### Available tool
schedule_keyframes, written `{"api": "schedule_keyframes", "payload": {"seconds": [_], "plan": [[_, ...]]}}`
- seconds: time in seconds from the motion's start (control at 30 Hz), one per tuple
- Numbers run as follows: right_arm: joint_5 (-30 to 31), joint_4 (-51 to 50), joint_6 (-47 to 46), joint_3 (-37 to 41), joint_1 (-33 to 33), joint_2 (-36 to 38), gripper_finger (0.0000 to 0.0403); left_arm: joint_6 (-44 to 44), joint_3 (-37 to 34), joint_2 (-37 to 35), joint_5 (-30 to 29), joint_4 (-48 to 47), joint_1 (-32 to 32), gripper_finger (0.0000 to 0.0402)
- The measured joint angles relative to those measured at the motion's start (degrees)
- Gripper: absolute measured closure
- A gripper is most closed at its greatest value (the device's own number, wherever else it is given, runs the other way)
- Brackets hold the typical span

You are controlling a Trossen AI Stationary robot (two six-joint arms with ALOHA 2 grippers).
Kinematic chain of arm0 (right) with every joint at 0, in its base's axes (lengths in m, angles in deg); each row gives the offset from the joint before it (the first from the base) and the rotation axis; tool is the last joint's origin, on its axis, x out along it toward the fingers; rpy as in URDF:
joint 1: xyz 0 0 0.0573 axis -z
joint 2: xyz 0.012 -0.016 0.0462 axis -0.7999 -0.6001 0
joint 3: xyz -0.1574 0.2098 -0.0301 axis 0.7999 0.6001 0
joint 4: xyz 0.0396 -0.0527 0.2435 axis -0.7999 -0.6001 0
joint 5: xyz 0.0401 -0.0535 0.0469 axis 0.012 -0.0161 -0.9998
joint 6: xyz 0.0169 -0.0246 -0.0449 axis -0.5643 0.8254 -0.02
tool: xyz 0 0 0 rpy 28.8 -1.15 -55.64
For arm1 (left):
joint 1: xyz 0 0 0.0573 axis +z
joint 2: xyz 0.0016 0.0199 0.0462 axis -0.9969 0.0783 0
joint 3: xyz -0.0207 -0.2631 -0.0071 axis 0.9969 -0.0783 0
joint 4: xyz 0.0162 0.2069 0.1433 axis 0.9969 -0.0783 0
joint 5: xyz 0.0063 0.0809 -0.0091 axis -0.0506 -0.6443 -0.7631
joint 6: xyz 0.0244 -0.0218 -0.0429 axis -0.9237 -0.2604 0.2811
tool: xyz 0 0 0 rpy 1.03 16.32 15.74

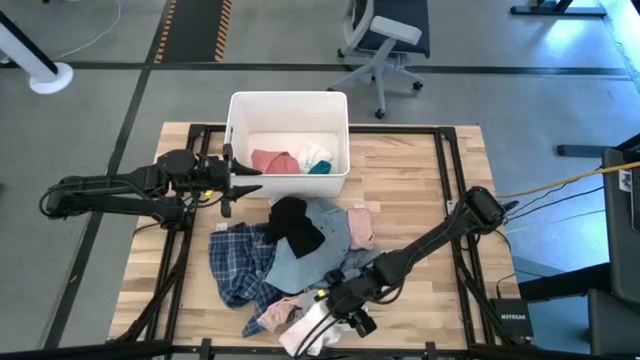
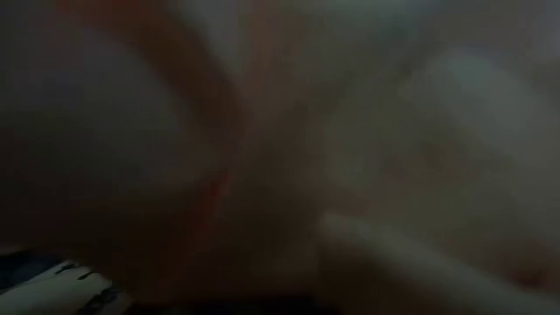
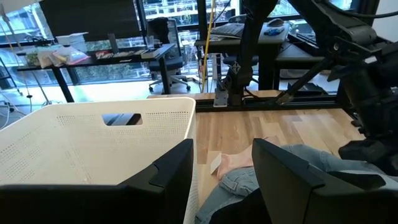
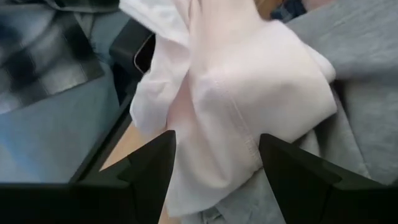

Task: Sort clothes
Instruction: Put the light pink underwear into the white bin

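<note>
Your right gripper [image 4: 214, 168] hangs with fingers apart over the pale pink-white cotton garment [image 4: 249, 106] at the wooden table's [image 1: 420, 180] front edge; close on it next. Your left gripper [image 3: 224, 180], fingers apart, waits beside the white plastic bin [image 1: 240, 110].

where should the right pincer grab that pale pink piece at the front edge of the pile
Probably on the raised fold of the pale pink piece, coming straight down from above. It lies bunched over the grey garment, so that ridge offers loose fabric to pinch. The right pincer already hangs over it, open, one finger on each side of the fold.
</note>
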Motion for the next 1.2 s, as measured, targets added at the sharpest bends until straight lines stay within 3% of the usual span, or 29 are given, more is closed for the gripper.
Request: {"api": "schedule_keyframes", "payload": {"seconds": [0.17, 0.5, 0.63, 0.9, 0.97, 1.07, 1.2], "plan": [[-0.9, -5.0, 1.3, 0.0, 0.8, 0.1, 0.015, 0.0, 0.0, 0.0, 0.0, 0.0, 0.0, 0.0242], [3.6, -3.6, 5.9, 0.0, 0.6, 0.1, 0.016, 0.0, 0.0, 0.0, 0.0, 0.0, 0.0, 0.0242], [3.2, -3.4, 5.5, 0.0, 0.6, 0.0, 0.0216, 0.0, 0.0, 0.0, 0.0, 0.0, 0.0, 0.0242], [1.5, -2.6, 6.2, 0.0, 0.6, 0.0, 0.038, 0.0, 0.0, 0.0, 0.0, 0.0, 0.0, 0.0242], [1.3, -3.3, 7.3, 0.0, 0.7, 0.4, 0.0389, 0.0, 0.0, 0.0, 0.0, 0.0, 0.0, 0.0242], [0.5, -4.2, 7.5, -0.2, 0.8, 2.7, 0.0369, 0.0, 0.0, 0.0, 0.0, 0.0, 0.0, 0.0242], [4.7, -8.0, 9.9, -2.6, 0.7, 6.8, 0.0366, 0.0, 0.0, 0.0, 0.0, 0.1, 0.0, 0.0242]]}}
